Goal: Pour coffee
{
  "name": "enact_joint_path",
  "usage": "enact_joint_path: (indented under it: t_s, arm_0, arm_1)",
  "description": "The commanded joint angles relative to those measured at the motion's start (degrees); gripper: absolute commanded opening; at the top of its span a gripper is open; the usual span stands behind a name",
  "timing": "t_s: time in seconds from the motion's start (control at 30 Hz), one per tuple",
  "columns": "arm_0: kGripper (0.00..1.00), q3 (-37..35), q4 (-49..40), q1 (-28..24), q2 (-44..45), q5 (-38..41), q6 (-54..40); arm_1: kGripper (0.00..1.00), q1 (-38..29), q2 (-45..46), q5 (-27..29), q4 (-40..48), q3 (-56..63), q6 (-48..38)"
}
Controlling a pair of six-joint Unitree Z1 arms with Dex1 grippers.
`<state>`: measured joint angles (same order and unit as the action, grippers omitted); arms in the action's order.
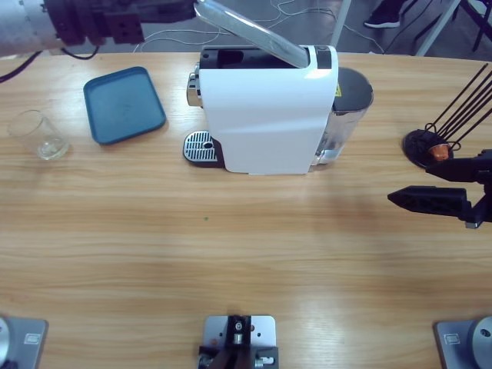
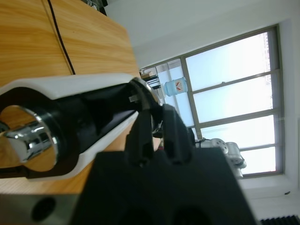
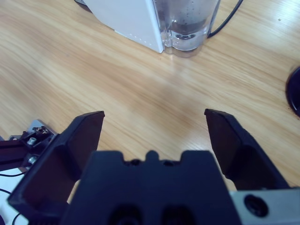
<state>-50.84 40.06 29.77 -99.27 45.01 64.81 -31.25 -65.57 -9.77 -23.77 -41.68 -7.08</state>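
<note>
Pinching the coffee machine (image 1: 265, 115) lever (image 1: 250, 31), left fingers (image 2: 143, 140) are pressed together; right fingers (image 3: 86, 136) are spread; fragile, slippery glass (image 1: 38, 134) is best gripped around its wall.

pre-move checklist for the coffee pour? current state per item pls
1. Machine lid raised: ok.
2. Left gripper at the lid, jaws nearly shut on its edge: ok.
3. Right gripper open, holding nothing, over bare table: ok.
4. Glass on drip grate: not ok, it stands far off, past the blue tray.
5. Capsule loaded: not ok, one sits in the rack; chamber contents cannot tell.
6. Water in tank: cannot tell.
</note>
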Motion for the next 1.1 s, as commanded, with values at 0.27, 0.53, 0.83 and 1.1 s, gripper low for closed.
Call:
enact_joint_path:
  t_s: [0.27,0.53,0.83,1.1]
  arm_0:
    - [0.913,-5.25,-22.15,0.20,13.95,-11.86,-12.34]
    - [0.955,-13.69,-71.30,3.26,29.05,-40.58,-42.78]
    - [0.982,-9.73,-81.14,8.83,39.30,-46.21,-55.02]
    - [0.977,2.85,-74.64,12.59,48.98,-52.94,-54.79]
  arm_1:
    - [0.977,0.22,4.71,0.51,0.69,2.20,0.47]
    - [0.999,0.22,11.32,0.81,4.19,5.62,-1.58]
    - [0.918,3.34,-14.62,-3.40,-13.11,-9.72,-8.05]
    - [0.676,5.94,-12.51,13.18,-9.12,-7.68,-21.61]
